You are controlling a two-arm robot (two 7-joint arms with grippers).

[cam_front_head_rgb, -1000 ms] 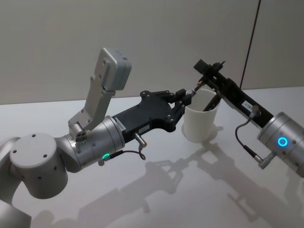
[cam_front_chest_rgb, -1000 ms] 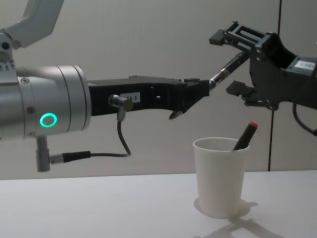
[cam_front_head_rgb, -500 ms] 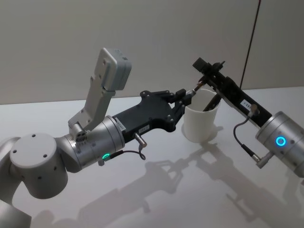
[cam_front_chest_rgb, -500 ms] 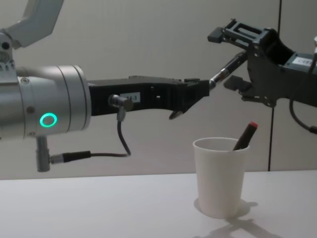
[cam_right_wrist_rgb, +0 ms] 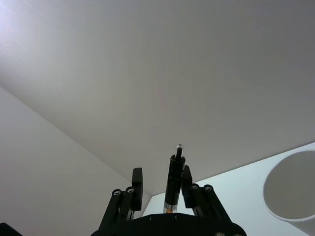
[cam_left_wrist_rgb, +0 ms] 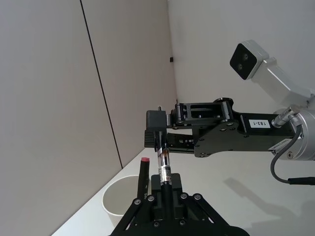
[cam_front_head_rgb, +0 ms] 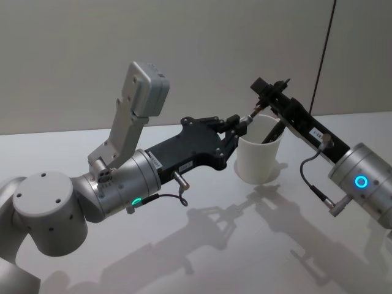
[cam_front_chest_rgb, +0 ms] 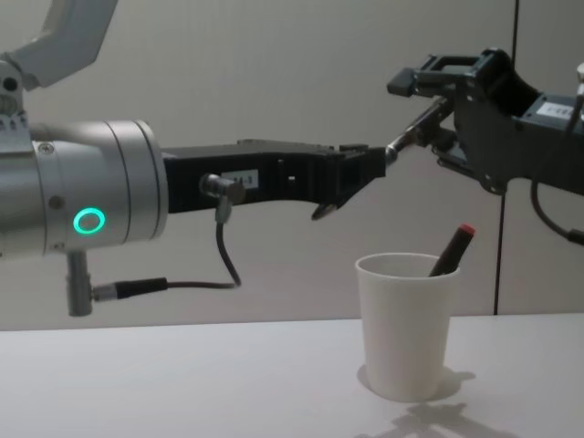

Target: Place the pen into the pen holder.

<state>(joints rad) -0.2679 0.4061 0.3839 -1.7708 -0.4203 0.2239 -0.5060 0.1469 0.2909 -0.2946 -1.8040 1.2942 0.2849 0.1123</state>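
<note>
The pen holder [cam_front_chest_rgb: 406,328] is seen as a plain white paper cup, tapered toward its base and finished with a rolled rim. It stands upright on the white table [cam_front_chest_rgb: 182,383], toward the robot's right of centre. A red-capped pen [cam_front_chest_rgb: 453,248] is already leaned inside it, with the cap and a short length of dark barrel raised above the rim.

The pen [cam_left_wrist_rgb: 164,169] is held in the air above the cup, clear of the rim and slightly to the left of it. It is shown with a clear barrel, a small printed band and dark fittings, and it ends in a thin tip. It is tilted, its far end being raised toward the robot's right.

The left gripper [cam_left_wrist_rgb: 166,184] is clamped on the pen's lower end, with its fingers closed tight on the barrel. The right gripper [cam_front_chest_rgb: 422,111] is reached in from the right at the same height, with the pen's upper end taken between its fingers. They are not closed on it: in the right wrist view the pen is seen close against one finger, while a gap is left to the other.

The part of the barrel inside the left gripper is hidden by its fingers. The inside of the cup and the lower part of the red-capped pen are concealed by the cup wall. The print on the pen's band cannot be read.
</note>
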